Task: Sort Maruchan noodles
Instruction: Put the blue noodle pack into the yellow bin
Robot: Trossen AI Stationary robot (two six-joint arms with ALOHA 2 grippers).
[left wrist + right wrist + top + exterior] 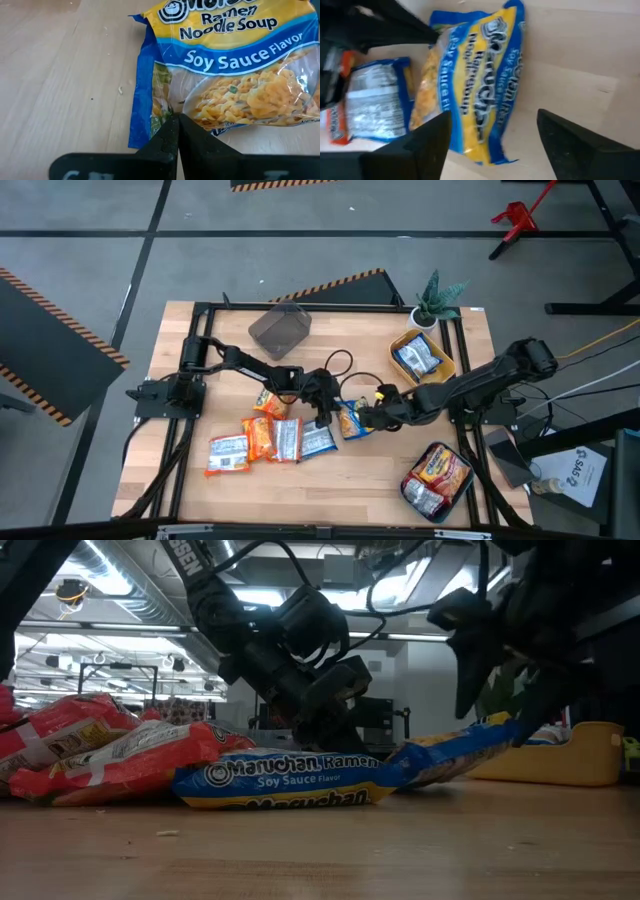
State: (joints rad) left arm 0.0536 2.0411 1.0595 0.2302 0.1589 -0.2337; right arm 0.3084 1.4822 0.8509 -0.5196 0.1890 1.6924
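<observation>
The left pincer (176, 131) is shut with its dark fingertips pressed together, empty, their tips at the crinkled edge of a blue-and-yellow plastic soy-sauce Maruchan noodle packet (235, 75). The right pincer (492, 145) stands wide open over that same packet (470, 85), holding nothing; in the high view the packet (350, 420) lies tilted, its right end raised, at mid-surface between the two pincers.

The light wooden surface (330, 480) sits on a grey concrete floor (80, 250) with orange-and-black hazard striping. The low view looks into a workshop room with strip lights on the ceiling.

Three containers stand on the surface: a grey translucent square plastic bin (280, 330) at the far side, a yellow rectangular tray (445, 365) holding a blue-white packet (417, 357), and a dark round-cornered tray (406, 488) near the front right holding a red-orange packet (440, 467) and a silver-white one (428, 498). A small green potted plant (435, 298) stands beside the yellow tray.

Left of the blue-and-yellow packet, five more crinkly flat packets (265, 438) lie in a loose cluster, touching or overlapping: orange, red-orange, and blue-white ones.
</observation>
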